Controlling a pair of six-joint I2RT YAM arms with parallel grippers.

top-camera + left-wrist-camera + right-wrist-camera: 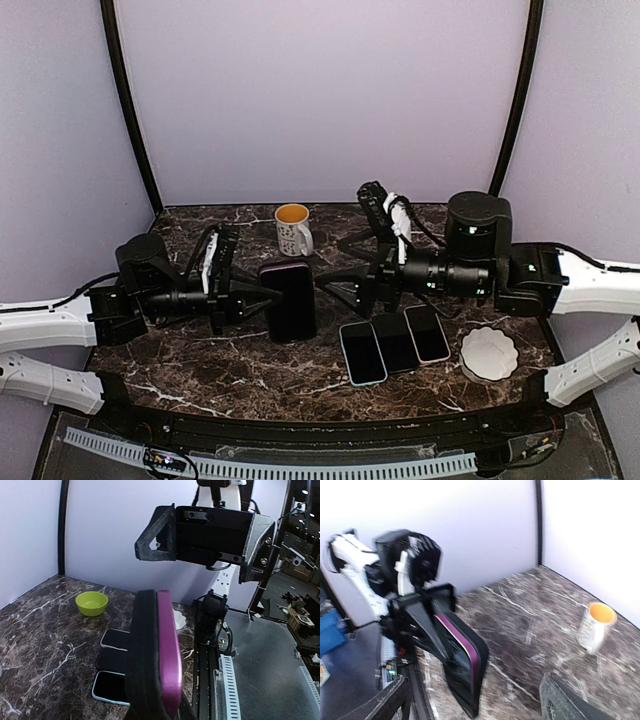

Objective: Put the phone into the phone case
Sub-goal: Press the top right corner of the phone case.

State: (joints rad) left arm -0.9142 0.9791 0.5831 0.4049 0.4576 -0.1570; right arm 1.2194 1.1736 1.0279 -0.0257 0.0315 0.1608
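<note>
— What do the arms look like?
— The long links of the left arm (45,325) and the right arm (595,275) have smooth white shells. The joints are round black motor housings.
— And the hands?
— Both are black. The right hand (205,540) has a boxy body with two hollow, triangular fingers (169,527) and silver screws (264,560) along one side. The left hand (265,298) is built the same way.
— Any wiring?
— A white cable (400,218) runs beside the right wrist. Small green lights (516,267) dot that arm.
</note>
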